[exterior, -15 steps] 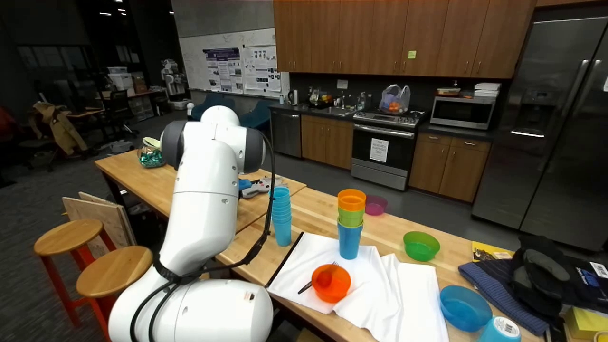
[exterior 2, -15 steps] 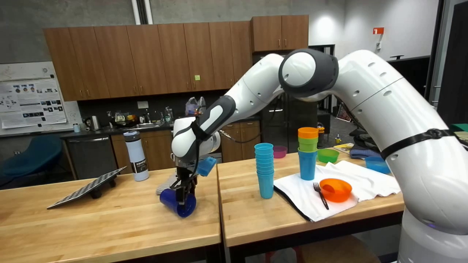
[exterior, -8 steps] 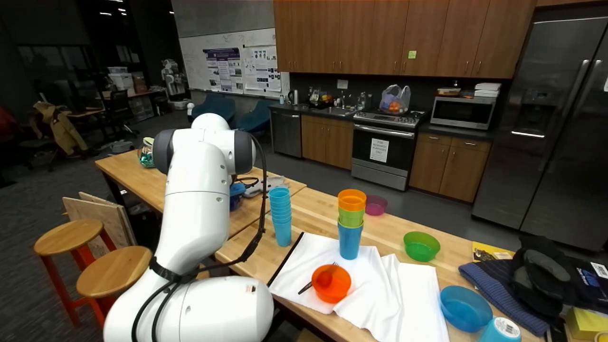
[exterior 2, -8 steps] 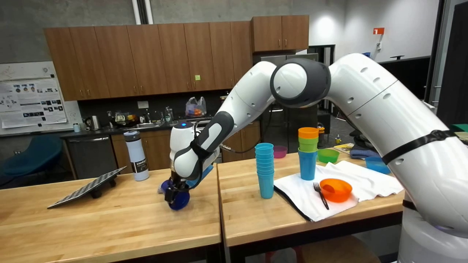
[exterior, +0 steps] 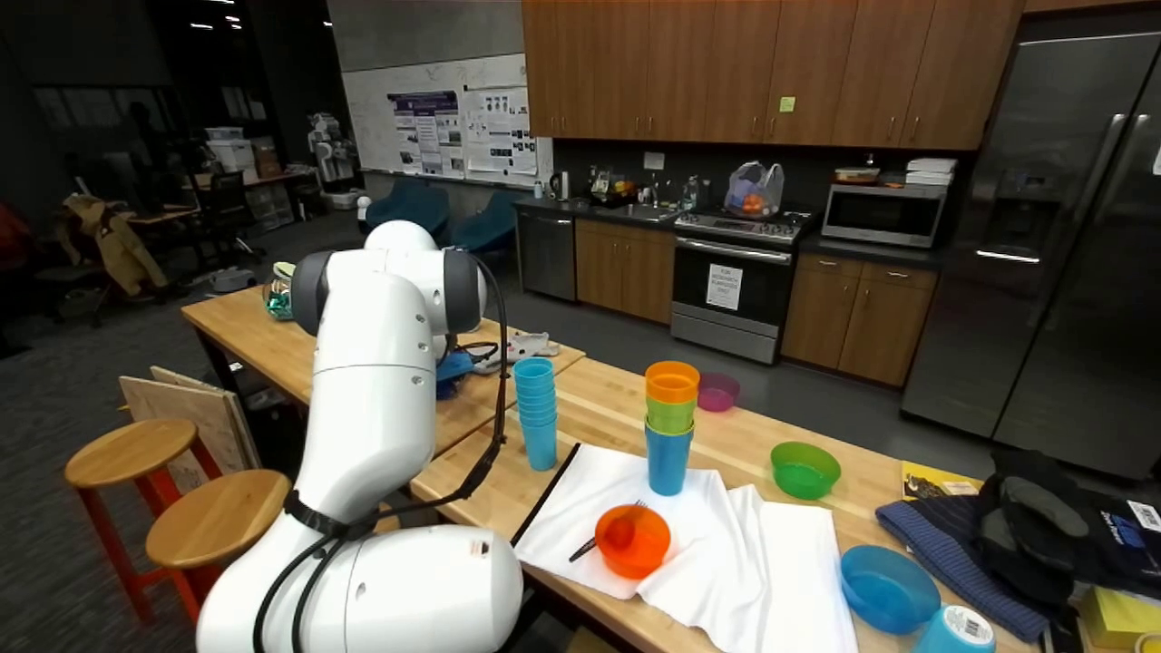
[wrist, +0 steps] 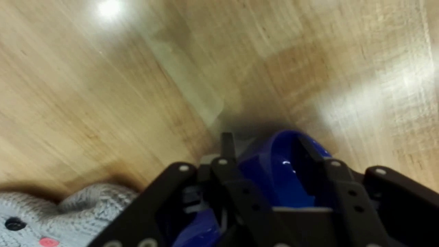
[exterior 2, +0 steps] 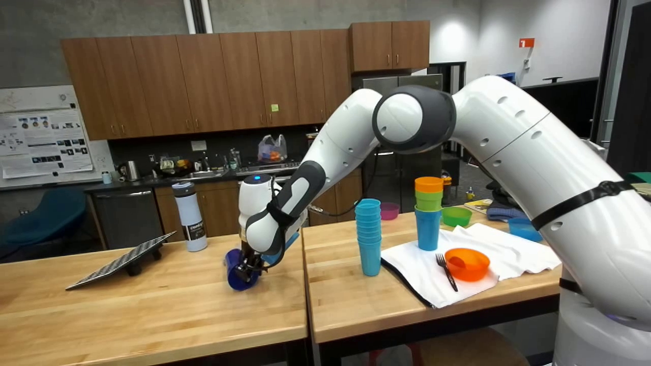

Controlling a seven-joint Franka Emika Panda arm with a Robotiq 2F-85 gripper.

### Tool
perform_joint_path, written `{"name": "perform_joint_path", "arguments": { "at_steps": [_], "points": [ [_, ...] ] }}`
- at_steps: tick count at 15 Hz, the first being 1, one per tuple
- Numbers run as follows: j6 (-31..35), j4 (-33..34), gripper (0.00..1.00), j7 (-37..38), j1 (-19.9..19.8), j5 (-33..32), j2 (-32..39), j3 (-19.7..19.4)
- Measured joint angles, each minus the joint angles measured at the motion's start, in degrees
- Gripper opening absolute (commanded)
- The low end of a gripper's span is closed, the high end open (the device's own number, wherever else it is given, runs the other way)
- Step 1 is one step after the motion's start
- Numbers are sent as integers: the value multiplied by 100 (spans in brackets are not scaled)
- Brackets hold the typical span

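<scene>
Noted a leftward swing since the earlier frame of the glossy round dark-blue cup (exterior 2: 233, 260), in an exterior view, tipped over on the pale wooden table (exterior 2: 152, 300). In an exterior view: spotted upright stack of light-blue plastic cups (exterior: 537, 413). In wrist view: saw black two-fingered gripper (wrist: 265, 137) spread apart at the cup's mouth.

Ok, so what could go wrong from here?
The dark blue cup lies tipped over, so it might roll if the claw grips it unevenly. In the wrist view, a grey knitted thing sits close by and could get bumped. The tall turquoise cup stack might topple if the arm swings its way.
</scene>
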Motion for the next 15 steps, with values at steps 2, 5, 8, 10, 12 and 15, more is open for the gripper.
{"name": "perform_joint_path", "arguments": {
  "at_steps": [2, 5, 8, 10, 12, 15],
  "points": [
    [-4, 41, 14, -69, -9, 3, 4, 41],
    [2, 61, 11, -172, -19, 5, 8, 73],
    [5, 73, 10, -237, -33, 6, 8, 103],
    [5, 78, 9, -276, -43, 6, 9, 122],
    [6, 90, 9, -297, -43, 6, 8, 136],
    [28, 125, 6, -267, 38, -161, -48, 60]
  ]
}}
